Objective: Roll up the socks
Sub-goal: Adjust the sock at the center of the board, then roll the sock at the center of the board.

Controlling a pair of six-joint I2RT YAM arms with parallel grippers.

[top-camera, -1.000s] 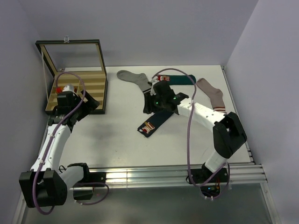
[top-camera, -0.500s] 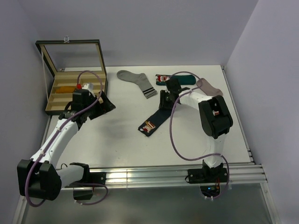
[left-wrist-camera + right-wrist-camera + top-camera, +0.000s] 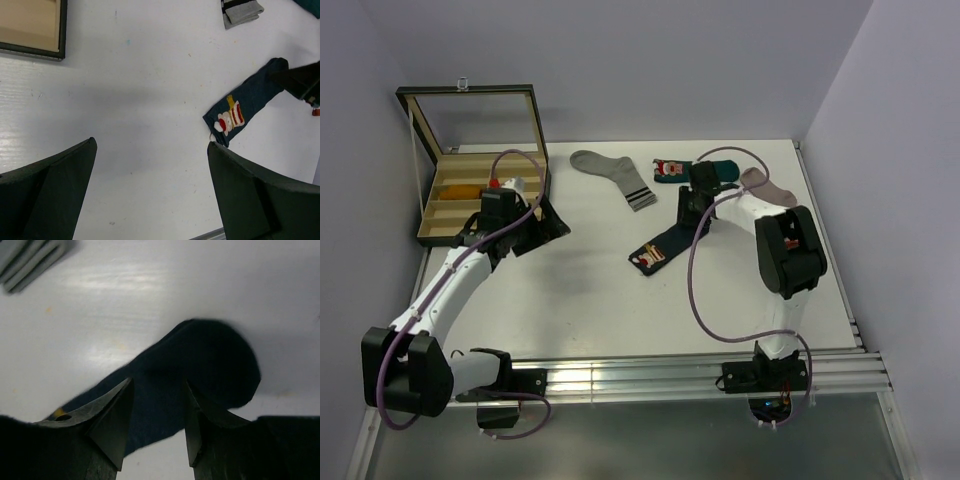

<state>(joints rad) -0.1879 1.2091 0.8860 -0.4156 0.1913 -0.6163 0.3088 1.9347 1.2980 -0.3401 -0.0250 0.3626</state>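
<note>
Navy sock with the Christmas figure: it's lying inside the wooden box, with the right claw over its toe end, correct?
No. The navy sock lies on the white table, well outside the wooden box, as the top external view shows. The right claw is over its toe end.
</note>
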